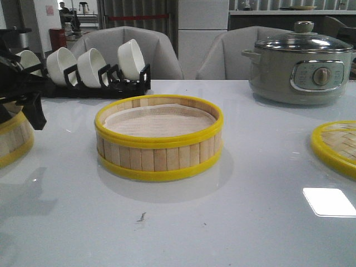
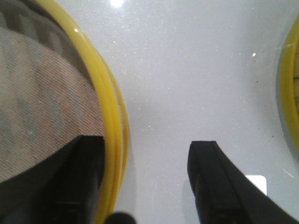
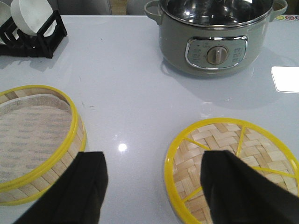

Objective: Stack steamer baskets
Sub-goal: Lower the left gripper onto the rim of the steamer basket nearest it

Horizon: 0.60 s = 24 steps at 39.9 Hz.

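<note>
Currently, the near steamer basket's (image 2: 51, 116) yellow rim is being straddled by the left gripper's (image 2: 149, 179) open jaws; the centre basket (image 1: 158, 139) is lying at three o'clock.

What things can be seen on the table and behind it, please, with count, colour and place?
Steamer baskets: two, pale bamboo with yellow rims; one at centre, one at the left edge.
Woven lid: one, bamboo with yellow rim; right side.
Electric pot: one, grey-green with glass lid; back right.
Bowls: four, white, in a black rack; back left.
Chairs: two, grey; behind the table.
Left gripper: black, open, astride the left basket's wall.
Right gripper: black, open, above the table.
</note>
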Tool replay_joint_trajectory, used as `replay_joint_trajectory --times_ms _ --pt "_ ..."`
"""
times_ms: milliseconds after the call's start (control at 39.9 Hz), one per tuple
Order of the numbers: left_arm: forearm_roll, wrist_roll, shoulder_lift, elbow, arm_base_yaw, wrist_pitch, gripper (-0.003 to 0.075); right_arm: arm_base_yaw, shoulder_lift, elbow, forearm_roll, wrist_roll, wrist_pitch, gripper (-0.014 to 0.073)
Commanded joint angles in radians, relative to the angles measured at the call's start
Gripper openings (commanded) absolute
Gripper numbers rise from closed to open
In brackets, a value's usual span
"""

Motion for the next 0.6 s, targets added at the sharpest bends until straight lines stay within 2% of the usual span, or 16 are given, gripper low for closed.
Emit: replay_joint_trajectory --times_ms 0,451,577 --pt "-0.004 -0.004 -0.045 -0.033 -0.015 -0.020 0.0451 0.002 -0.007 -0.039 -0.004 -0.005 -0.071 0.0539" --pt "0.032 -0.004 -0.045 -0.033 -0.013 -0.020 0.0450 0.002 -0.007 -0.038 -0.004 -0.005 -0.065 0.0539" --pt "0.049 -0.006 -0.045 -0.033 -0.013 -0.020 0.0430 0.002 -0.007 -0.037 -0.004 -0.005 -0.055 0.0539"
